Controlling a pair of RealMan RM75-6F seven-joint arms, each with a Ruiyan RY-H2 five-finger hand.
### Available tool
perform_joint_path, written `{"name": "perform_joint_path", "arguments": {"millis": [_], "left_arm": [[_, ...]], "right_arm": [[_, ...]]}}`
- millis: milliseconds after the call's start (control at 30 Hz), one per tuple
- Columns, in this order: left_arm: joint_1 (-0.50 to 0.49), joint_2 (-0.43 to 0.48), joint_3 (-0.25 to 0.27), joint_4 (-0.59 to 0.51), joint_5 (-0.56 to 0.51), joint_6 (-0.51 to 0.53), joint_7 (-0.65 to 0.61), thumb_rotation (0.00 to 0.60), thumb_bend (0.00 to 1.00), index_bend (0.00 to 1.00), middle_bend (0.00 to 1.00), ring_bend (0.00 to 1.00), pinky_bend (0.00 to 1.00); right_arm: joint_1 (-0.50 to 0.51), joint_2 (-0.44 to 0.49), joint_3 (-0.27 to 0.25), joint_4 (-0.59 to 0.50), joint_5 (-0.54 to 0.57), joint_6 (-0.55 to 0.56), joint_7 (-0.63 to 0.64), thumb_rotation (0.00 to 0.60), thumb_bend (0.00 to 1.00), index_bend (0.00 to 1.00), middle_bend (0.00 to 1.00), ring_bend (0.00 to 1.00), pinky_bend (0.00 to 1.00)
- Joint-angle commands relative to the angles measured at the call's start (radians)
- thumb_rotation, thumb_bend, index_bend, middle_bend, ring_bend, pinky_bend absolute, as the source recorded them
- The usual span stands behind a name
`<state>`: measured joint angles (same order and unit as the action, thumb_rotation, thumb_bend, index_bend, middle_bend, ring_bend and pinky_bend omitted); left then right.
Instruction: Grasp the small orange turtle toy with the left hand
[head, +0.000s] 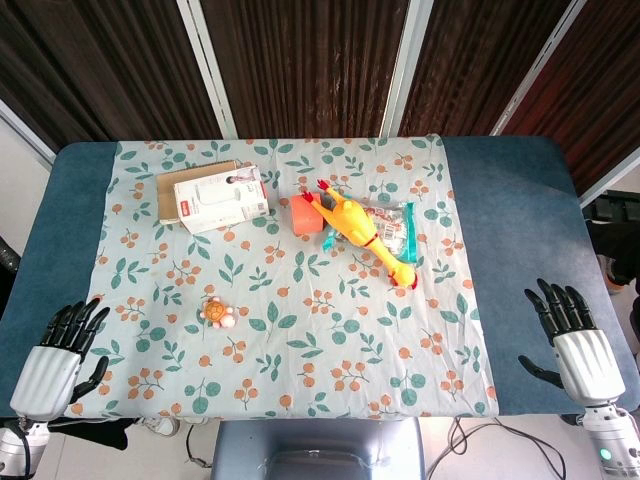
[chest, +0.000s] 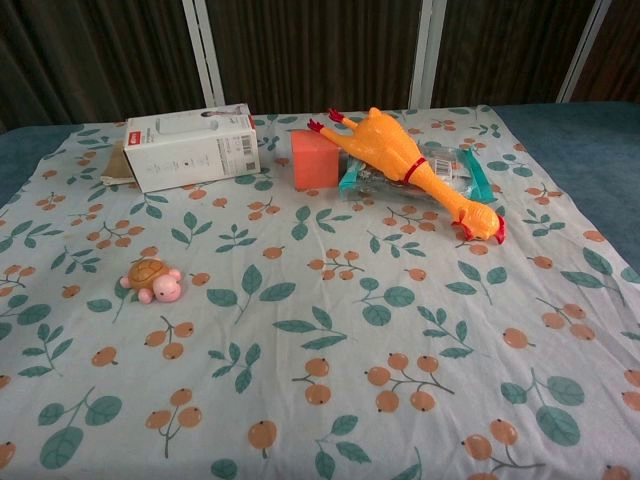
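The small orange turtle toy, with a brown shell and pink head, lies on the floral cloth toward its left side. My left hand hovers at the table's near left corner, well to the left of the turtle, fingers spread and holding nothing. My right hand is at the near right, over the blue table, also spread and empty. Neither hand shows in the chest view.
A white and red box lies at the back left. An orange block, a yellow rubber chicken and a clear packet sit at the back centre. The floral cloth covers the blue table.
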<state>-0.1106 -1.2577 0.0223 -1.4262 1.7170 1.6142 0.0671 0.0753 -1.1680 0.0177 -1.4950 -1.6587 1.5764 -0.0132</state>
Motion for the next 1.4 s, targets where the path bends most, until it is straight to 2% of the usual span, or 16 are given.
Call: {"name": "perform_joint_path", "arguments": {"millis": [33, 133, 200, 267, 367, 400, 467, 567, 733, 933, 1233, 1400], "left_arm": [[-0.001, -0.001, 0.002, 0.000, 0.007, 0.002, -0.001, 0.600, 0.43, 0.00, 0.00, 0.02, 0.10], [-0.012, -0.010, 0.004, 0.006, 0.012, -0.016, 0.002, 0.600, 0.43, 0.00, 0.00, 0.02, 0.10], [-0.030, -0.022, 0.005, 0.019, 0.027, -0.034, 0.001, 0.600, 0.43, 0.00, 0.00, 0.06, 0.12], [-0.058, -0.049, -0.003, 0.049, 0.033, -0.064, -0.013, 0.600, 0.43, 0.00, 0.01, 0.19, 0.22], [-0.126, -0.088, -0.017, 0.113, 0.031, -0.150, -0.061, 0.600, 0.43, 0.02, 0.03, 0.49, 0.60], [-0.145, -0.099, -0.021, 0.127, 0.030, -0.177, -0.069, 0.600, 0.44, 0.03, 0.03, 0.57, 0.69], [-0.191, -0.131, -0.035, 0.170, 0.025, -0.227, -0.089, 0.600, 0.45, 0.04, 0.06, 0.67, 0.80], [-0.250, -0.175, -0.048, 0.235, 0.021, -0.287, -0.126, 0.600, 0.45, 0.06, 0.08, 0.76, 0.89], [-0.320, -0.254, -0.058, 0.359, 0.026, -0.326, -0.187, 0.600, 0.46, 0.11, 0.16, 0.85, 0.97], [-0.376, -0.351, -0.038, 0.493, 0.043, -0.362, -0.172, 0.600, 0.46, 0.18, 0.21, 0.89, 1.00], [-0.431, -0.434, -0.001, 0.589, 0.059, -0.395, -0.143, 0.600, 0.46, 0.19, 0.19, 0.89, 1.00], [-0.438, -0.461, 0.007, 0.632, 0.051, -0.387, -0.139, 0.600, 0.46, 0.21, 0.24, 0.88, 1.00]], "right_arm": [[-0.001, 0.001, -0.002, -0.002, -0.004, 0.003, 0.002, 0.600, 0.22, 0.00, 0.00, 0.00, 0.00], [-0.007, 0.009, -0.007, -0.004, -0.013, 0.015, 0.006, 0.600, 0.22, 0.00, 0.00, 0.00, 0.00], [-0.011, 0.013, -0.008, -0.011, -0.018, 0.024, 0.011, 0.600, 0.22, 0.00, 0.00, 0.00, 0.00], [-0.014, 0.013, -0.011, -0.011, -0.029, 0.033, 0.011, 0.600, 0.22, 0.00, 0.00, 0.00, 0.00], [-0.014, 0.013, -0.016, -0.013, -0.033, 0.028, 0.009, 0.600, 0.22, 0.00, 0.00, 0.00, 0.00], [-0.014, 0.014, -0.016, -0.014, -0.033, 0.027, 0.009, 0.600, 0.22, 0.00, 0.00, 0.00, 0.00], [-0.015, 0.016, -0.017, -0.017, -0.033, 0.026, 0.005, 0.600, 0.22, 0.00, 0.00, 0.00, 0.00], [-0.016, 0.017, -0.018, -0.023, -0.033, 0.026, 0.008, 0.600, 0.22, 0.00, 0.00, 0.00, 0.00], [-0.016, 0.018, -0.012, -0.031, -0.011, 0.014, 0.010, 0.600, 0.22, 0.00, 0.00, 0.00, 0.00], [-0.008, 0.027, -0.009, -0.044, 0.005, -0.014, 0.010, 0.600, 0.22, 0.00, 0.00, 0.00, 0.00], [-0.009, 0.047, -0.010, -0.063, 0.022, -0.030, 0.021, 0.600, 0.22, 0.00, 0.00, 0.00, 0.00], [-0.012, 0.058, -0.011, -0.069, 0.023, -0.027, 0.031, 0.600, 0.22, 0.00, 0.00, 0.00, 0.00]]}}
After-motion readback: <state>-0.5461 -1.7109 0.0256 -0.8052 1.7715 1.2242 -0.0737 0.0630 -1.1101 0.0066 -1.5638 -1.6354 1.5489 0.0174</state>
